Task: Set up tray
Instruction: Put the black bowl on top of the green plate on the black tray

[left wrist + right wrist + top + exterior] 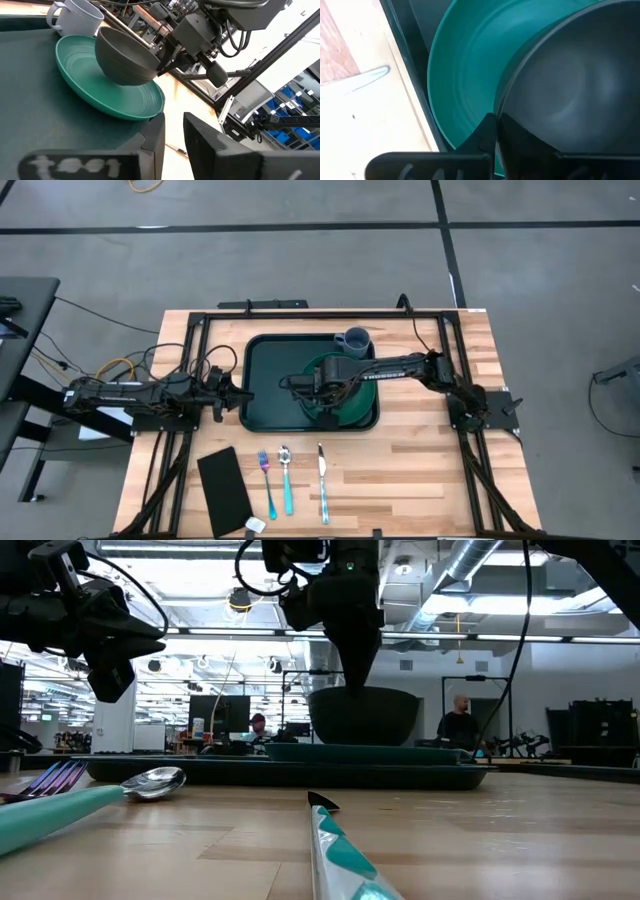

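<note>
While right fingers (167,55) pinch bowl (122,57) rim over plate (107,90), left fingers (172,137) parted, empty.

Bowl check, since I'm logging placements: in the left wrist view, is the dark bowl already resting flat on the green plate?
No: the dark bowl hangs tilted above the green plate, its rim pinched by the right claw.

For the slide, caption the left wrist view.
Right gripper shut on the dark bowl over the green plate in the tray, mug beyond.

Bowl (570,100) cut off at edge; small white object (255,525) unidentifiable.
</note>
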